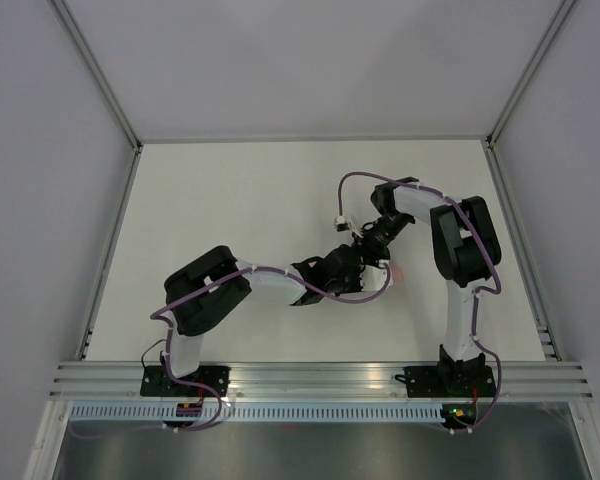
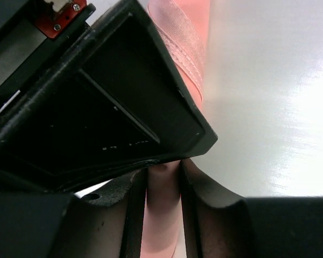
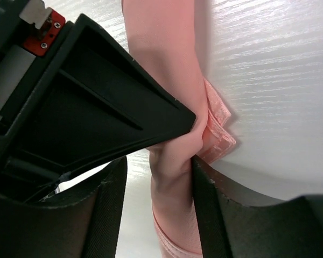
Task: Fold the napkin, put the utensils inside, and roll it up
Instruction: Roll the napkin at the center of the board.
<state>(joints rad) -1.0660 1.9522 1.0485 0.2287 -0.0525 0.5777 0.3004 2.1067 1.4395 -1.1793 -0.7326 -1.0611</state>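
The napkin (image 2: 188, 32) is a pale salmon-pink cloth rolled into a narrow tube with stitched hems showing. My left gripper (image 2: 162, 172) is shut on the roll, which fills the narrow gap between its fingers. My right gripper (image 3: 159, 166) is open around the roll (image 3: 161, 54). There the cloth presses against the right finger (image 3: 218, 209) and a strip of table shows beside the left finger. In the top view both grippers, left (image 1: 365, 265) and right (image 1: 368, 238), meet mid-table, and only a small pink bit of napkin (image 1: 398, 272) shows. The utensils are hidden.
Each wrist view is half filled by the other arm's black gripper body (image 2: 107, 107) (image 3: 97, 97), which lies close over the roll. The white table (image 1: 240, 190) has metal rails along both sides and the near edge. Purple cables loop around both arms.
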